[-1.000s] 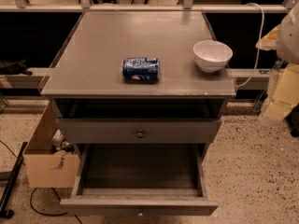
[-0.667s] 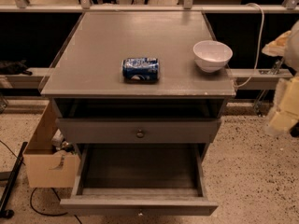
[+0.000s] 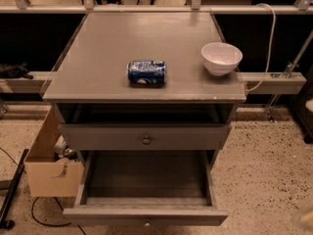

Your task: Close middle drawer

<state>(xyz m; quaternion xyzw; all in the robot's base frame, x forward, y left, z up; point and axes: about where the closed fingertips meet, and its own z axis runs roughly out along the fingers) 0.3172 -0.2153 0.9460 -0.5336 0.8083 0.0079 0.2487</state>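
We see the middle drawer (image 3: pixel 146 214) pulled well out of the grey bench (image 3: pixel 107 38), below the drawer front with the brass knob (image 3: pixel 146 140). On the bench top, 1 blue can (image 3: pixel 146 73) lies on its side and 1 white bowl (image 3: pixel 221 58) stands upright, well apart. The end effector (image 3: pixel 305 217) is only a pale blur at the lower right edge. We cannot tell whether it is open or holding anything.

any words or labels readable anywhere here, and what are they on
Nothing reads clearly enough to quote.
blue can: white label markings, too blurred to read.
cardboard box: a dark mark on its front, illegible.
middle drawer, pulled open: no lettering.
gripper: not in view; only a pale bit of arm shows at the right edge.
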